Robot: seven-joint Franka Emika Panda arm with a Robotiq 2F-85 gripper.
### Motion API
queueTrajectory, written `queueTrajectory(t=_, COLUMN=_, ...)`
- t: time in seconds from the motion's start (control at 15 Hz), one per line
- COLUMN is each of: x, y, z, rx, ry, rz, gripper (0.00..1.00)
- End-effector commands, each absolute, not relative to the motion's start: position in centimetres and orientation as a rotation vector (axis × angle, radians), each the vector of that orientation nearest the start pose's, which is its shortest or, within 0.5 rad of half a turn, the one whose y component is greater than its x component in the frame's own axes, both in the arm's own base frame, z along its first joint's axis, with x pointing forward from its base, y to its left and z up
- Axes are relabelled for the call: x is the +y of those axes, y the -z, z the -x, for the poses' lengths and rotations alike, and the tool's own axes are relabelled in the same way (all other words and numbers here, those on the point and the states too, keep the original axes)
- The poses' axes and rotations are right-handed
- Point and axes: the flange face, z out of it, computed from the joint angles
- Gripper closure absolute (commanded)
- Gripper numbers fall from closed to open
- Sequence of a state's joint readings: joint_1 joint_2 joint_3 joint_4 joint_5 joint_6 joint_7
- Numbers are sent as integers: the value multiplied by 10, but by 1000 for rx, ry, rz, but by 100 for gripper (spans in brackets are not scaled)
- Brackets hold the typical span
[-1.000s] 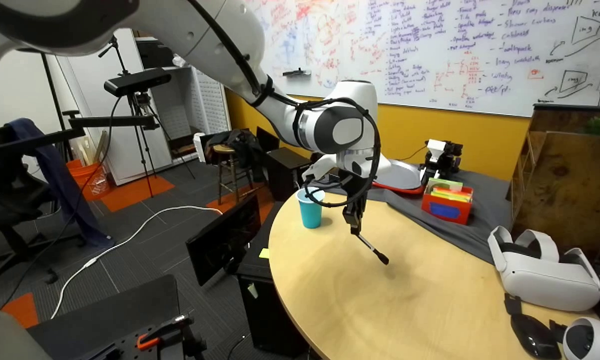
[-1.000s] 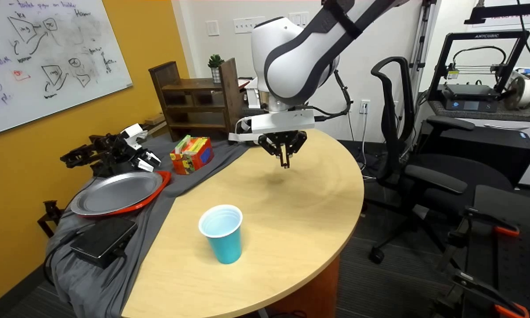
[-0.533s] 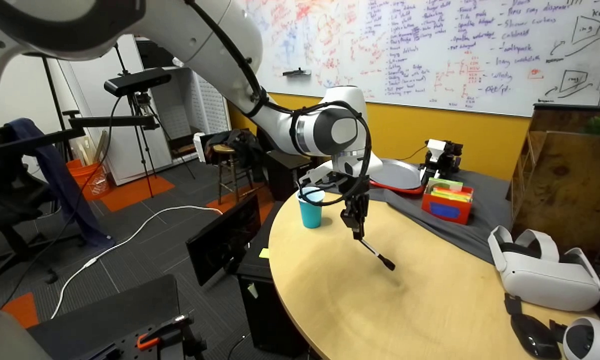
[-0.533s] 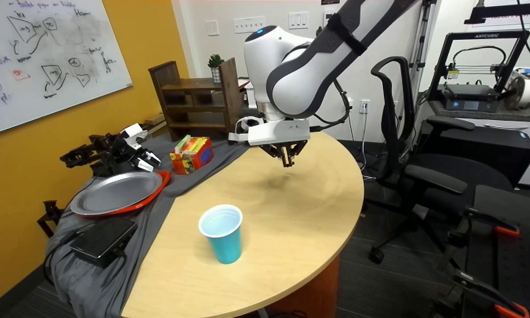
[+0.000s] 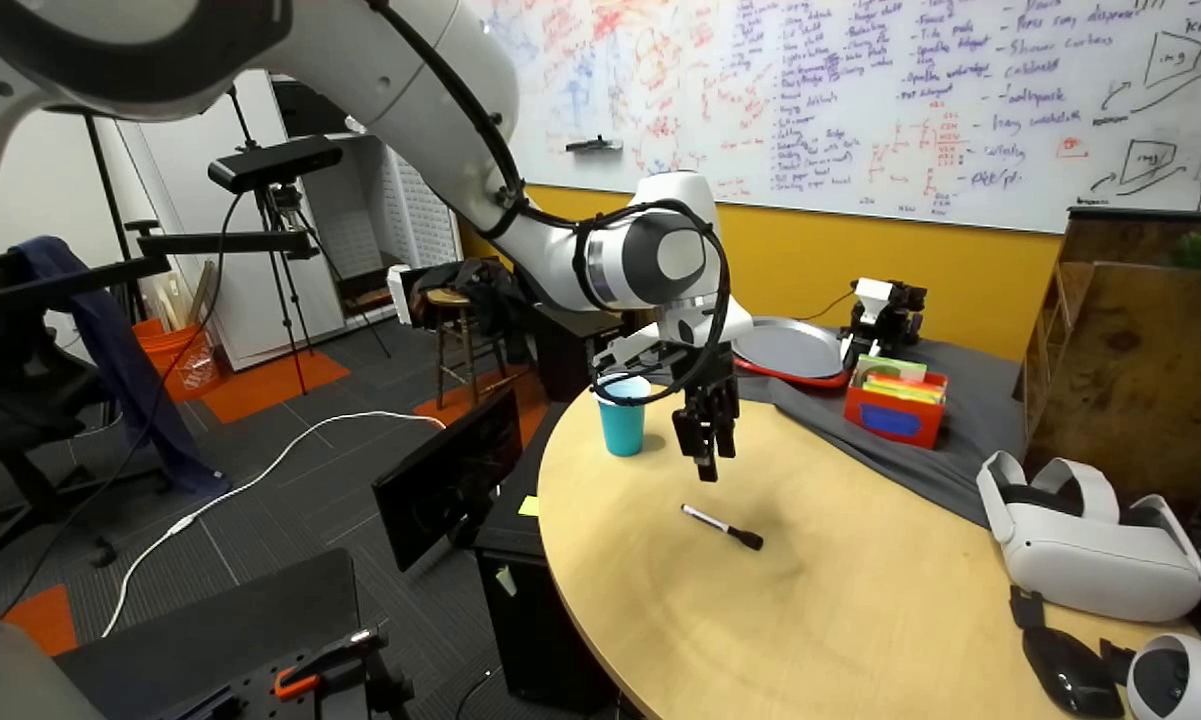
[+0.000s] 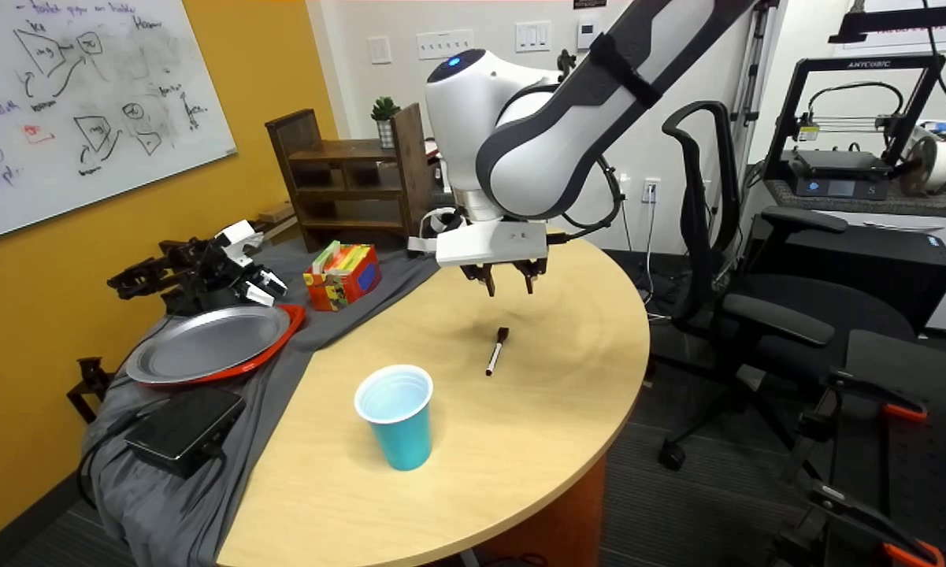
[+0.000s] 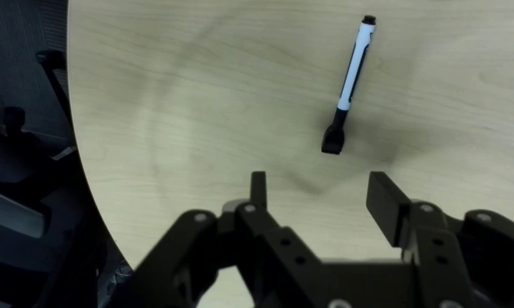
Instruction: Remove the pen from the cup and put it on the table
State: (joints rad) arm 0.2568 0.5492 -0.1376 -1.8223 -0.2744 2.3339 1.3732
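Observation:
The pen (image 7: 355, 72), with a white barrel and black ends, lies on the tan wood table (image 7: 197, 107). In both exterior views the pen (image 5: 720, 525) (image 6: 495, 353) rests beneath my gripper (image 5: 717, 464) (image 6: 510, 291), apart from it. My gripper (image 7: 316, 177) hangs above the tabletop, jaws spread with only air between them; in the wrist view the pen's wide black end points toward that gap. A teal cup (image 6: 406, 441) stands upright near the table's rim, no pen visible inside it; a cable loop partly covers the cup (image 5: 623, 430) in an exterior view.
A red box of cards (image 5: 895, 415) and a grey round tray (image 6: 205, 346) sit on dark cloth along one side. A white headset (image 5: 1090, 550) and a black mouse (image 5: 1070, 670) lie at the table's edge. A wooden shelf (image 6: 346, 189) stands behind.
My gripper has opened and let go of the pen. The pen, earlier slanting down from the fingers, now lies on the table. The cup has not moved.

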Motion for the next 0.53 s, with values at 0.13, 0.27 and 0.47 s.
queueTrajectory(t=0.13, x=86, y=-245, z=-638, rx=1653, ry=285, rz=2883, gripper=0)
queueTrajectory(t=0.27, x=88, y=-248, z=-638, rx=1640, ry=290, rz=2869, gripper=0)
queueTrajectory(t=0.47, x=89, y=-241, z=-643, rx=1637, ry=277, rz=2895, gripper=0)
